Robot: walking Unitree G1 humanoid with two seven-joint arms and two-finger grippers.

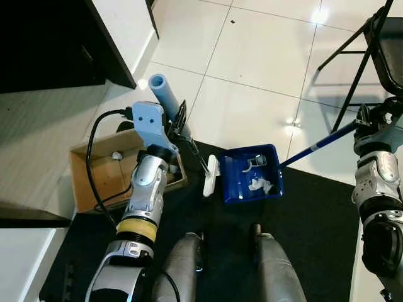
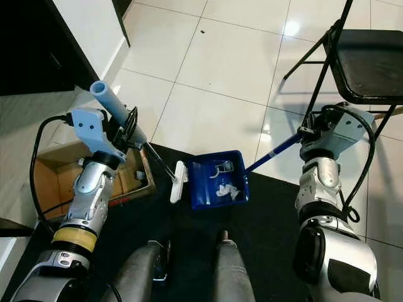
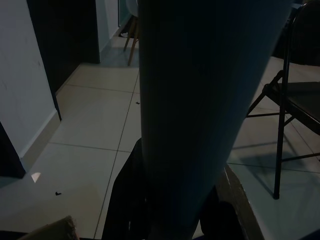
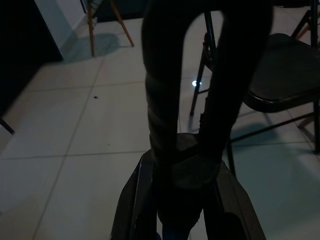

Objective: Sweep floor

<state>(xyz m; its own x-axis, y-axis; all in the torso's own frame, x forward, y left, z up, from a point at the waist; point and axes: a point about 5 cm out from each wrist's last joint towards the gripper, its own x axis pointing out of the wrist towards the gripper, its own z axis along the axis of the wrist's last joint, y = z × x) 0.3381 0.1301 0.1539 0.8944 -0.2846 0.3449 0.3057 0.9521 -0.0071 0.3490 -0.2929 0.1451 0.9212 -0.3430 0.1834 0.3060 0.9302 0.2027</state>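
A blue dustpan [image 1: 240,188] lies on the black mat just ahead of my feet, with white scraps [image 1: 259,185] inside it. Its long blue handle [image 1: 318,146] runs up to the right, and my right gripper [image 1: 362,124] is shut on it. A small broom with a white head [image 1: 210,175] rests against the pan's left edge. My left gripper [image 1: 179,123] is shut on the broom's light blue grip [image 1: 165,94]. That grip [image 3: 200,100] looms close and dark in the left wrist view. In the right wrist view the dustpan handle's end [image 4: 185,170] sits between the fingers [image 4: 135,200].
An open cardboard box [image 1: 80,179] stands on the left under my left arm. A dark cabinet [image 1: 50,44] is at the far left. A black folding chair [image 2: 368,56] stands at the right on the white tiles. My two legs [image 1: 189,264] are at the mat's [image 1: 315,220] near edge.
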